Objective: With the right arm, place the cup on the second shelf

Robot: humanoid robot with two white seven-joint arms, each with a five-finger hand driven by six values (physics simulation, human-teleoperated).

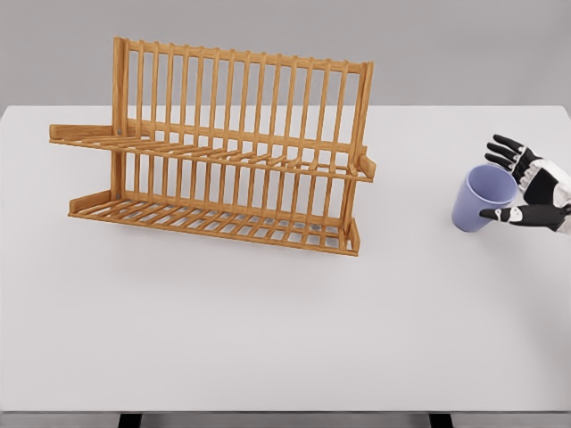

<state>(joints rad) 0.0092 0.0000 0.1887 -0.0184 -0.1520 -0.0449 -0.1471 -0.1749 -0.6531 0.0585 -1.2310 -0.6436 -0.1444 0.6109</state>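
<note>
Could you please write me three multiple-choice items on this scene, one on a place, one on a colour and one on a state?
1. Where is the cup?
A. on the table right of the rack
B. on the rack's upper shelf
C. on the rack's lower shelf

2. What colour is the cup?
A. red
B. pale purple
C. green

3. How does the right hand stand?
A. far from the cup
B. fingers around the cup, not yet closed
C. lifting the cup above the rack

Answers: 1 A, it stands on the table, clear of the rack; 2 B, its wall is lilac; 3 B, thumb and fingers flank its right side.
</note>
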